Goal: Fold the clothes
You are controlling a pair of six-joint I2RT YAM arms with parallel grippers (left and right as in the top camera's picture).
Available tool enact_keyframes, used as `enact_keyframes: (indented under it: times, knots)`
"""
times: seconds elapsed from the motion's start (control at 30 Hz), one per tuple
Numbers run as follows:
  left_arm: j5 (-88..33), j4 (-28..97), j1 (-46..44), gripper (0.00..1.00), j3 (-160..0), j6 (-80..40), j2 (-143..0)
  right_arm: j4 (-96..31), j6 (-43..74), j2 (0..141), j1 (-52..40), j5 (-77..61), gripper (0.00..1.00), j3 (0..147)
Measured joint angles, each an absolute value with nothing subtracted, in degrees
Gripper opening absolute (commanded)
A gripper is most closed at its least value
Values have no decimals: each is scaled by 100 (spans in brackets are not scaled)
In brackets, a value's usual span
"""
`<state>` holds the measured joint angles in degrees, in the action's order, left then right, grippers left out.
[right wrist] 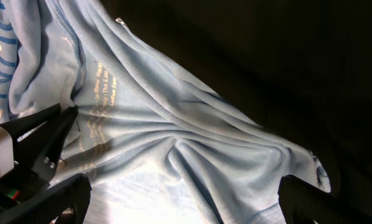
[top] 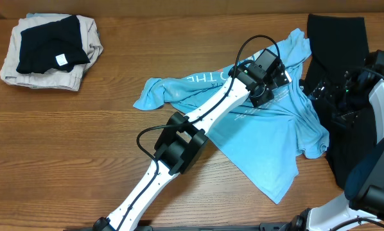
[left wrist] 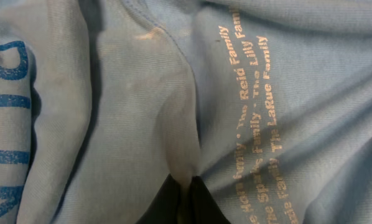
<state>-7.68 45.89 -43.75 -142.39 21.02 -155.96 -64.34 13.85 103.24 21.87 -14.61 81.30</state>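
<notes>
Overhead, the light blue T-shirt (top: pixel 262 141) lies rumpled on the table (top: pixel 115 128) toward 3 o'clock, with one corner trailing to 5 o'clock. The left gripper (top: pixel 264 90) is clamped on a pinch of cloth at the shirt's 12 o'clock. The right gripper (right wrist: pixel 183 193) hangs with its jaws spread wide over the 3 o'clock side, holding nothing. I judge this to be the spreading step: a lift and drag should flatten the shirt before any fold. Bare wood lies open toward 9 and 7 o'clock. The black garment (top: pixel 336 38) crowds the 2 o'clock edge, and a folded pile (top: pixel 51 48) sits well apart at 10.
</notes>
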Motion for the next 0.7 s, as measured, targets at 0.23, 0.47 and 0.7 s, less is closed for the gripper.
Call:
enact_keyframes:
  times: [0.23,0.47,0.7]
  knots:
    - [-696,4805,-4313,12,-14357,1953,-15594,-6403,1382,10324,2187,-1459,100,8130]
    - [-508,5111,-4222,6,-14724,1894,-15467,-6396,1385,10324,2187,-1457,100,8130]
    - [-355,5452,-4189,4,-14770,1876,-15362,-6401,1380,10324,2187,-1459,100,8130]
